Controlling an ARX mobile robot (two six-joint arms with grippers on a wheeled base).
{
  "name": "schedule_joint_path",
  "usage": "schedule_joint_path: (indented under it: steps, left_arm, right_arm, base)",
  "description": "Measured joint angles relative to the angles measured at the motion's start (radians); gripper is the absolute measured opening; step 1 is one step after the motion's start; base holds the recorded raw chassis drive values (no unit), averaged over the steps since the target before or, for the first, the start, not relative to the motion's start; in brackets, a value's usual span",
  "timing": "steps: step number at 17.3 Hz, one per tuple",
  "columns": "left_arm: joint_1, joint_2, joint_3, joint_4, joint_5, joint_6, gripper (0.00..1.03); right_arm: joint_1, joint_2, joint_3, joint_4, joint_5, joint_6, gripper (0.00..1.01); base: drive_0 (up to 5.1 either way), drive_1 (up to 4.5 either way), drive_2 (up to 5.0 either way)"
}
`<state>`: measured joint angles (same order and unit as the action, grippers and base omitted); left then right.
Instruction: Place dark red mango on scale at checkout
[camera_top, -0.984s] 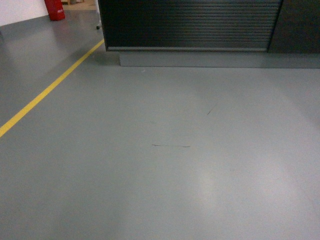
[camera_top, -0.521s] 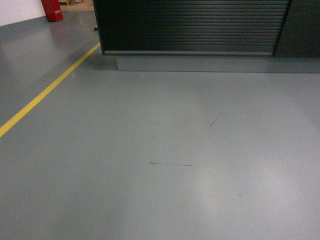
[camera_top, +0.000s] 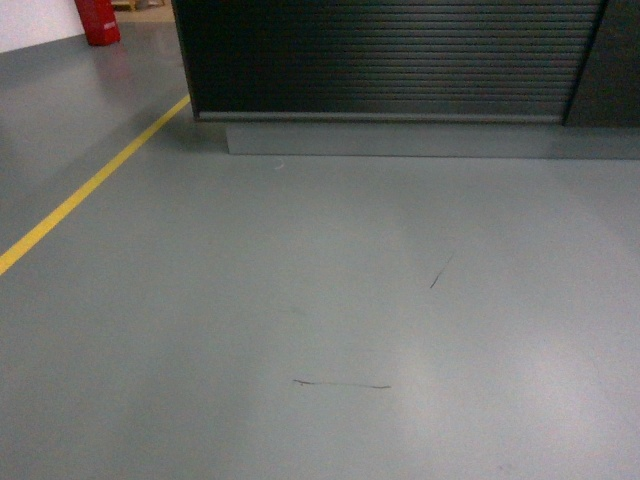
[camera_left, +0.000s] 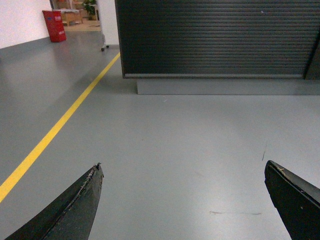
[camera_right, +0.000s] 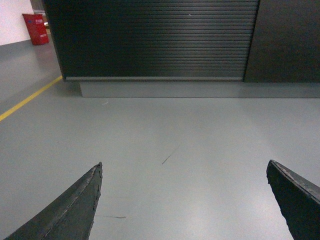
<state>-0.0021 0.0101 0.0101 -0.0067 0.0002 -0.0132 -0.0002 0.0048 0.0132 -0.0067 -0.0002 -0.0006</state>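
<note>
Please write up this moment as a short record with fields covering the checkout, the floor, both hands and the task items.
checkout: dark counter with ribbed front, on a grey plinth, ahead of the robot
floor: grey, with a yellow line on the left and thin dark scuff marks
background: red object far left
left hand: open, empty, fingers wide apart over the floor
right hand: open, empty
dark red mango: not visible in any view
scale: not visible in any view

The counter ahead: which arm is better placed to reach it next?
Neither clearly. Both pincers, left and right, are open and empty, facing the counter across bare floor. No mango or scale shows.
</note>
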Motion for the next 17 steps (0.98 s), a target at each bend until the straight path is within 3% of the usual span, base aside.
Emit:
schedule_joint_path:
  steps: [17]
  left_arm:
    - [0.000, 0.000, 0.000, 0.003, 0.000, 0.000, 0.98]
  right_arm:
    - [0.000, 0.000, 0.000, 0.004, 0.000, 0.000, 0.98]
  base:
    - [0.0, 3.60, -3.6]
